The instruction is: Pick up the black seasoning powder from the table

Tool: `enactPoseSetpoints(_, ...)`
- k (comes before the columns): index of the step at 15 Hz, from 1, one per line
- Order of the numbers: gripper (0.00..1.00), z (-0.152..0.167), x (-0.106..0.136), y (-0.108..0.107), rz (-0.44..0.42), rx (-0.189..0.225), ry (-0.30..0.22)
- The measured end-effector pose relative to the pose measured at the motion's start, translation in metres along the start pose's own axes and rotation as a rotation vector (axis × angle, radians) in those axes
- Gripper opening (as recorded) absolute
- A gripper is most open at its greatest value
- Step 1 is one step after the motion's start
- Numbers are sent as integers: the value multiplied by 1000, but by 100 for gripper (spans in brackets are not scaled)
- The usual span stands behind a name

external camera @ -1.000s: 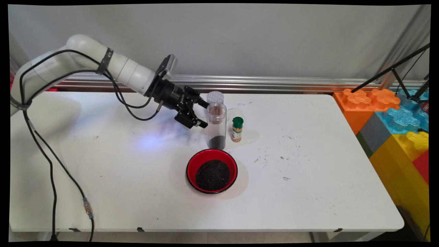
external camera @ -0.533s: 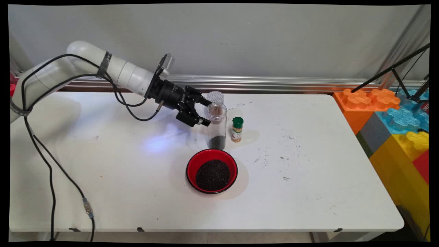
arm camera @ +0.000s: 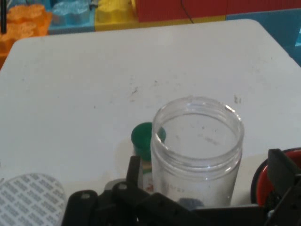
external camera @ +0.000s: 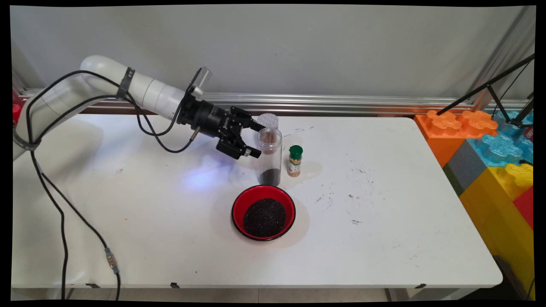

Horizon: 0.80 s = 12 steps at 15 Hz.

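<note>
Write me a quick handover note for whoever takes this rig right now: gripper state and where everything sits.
Gripper: open, fingers either side of the clear jar's upper part, not closed on it.
Clear jar: upright, lidless, a little dark grain at the bottom.
Another container with a patterned top stands behind it on the table.
Green-capped spice bottle stands just right of the jar.
Red bowl of dark grain sits in front of the jar.

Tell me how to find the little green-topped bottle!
Look at the red bowl near the middle of the white table. Just behind it stands a tall clear jar. The little bottle is right of that jar, much shorter, with a green cap.
</note>
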Motion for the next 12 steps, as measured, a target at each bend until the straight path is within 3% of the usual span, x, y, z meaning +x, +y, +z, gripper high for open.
enactPoseSetpoints(12,100,11,-25,8,53,18,74)
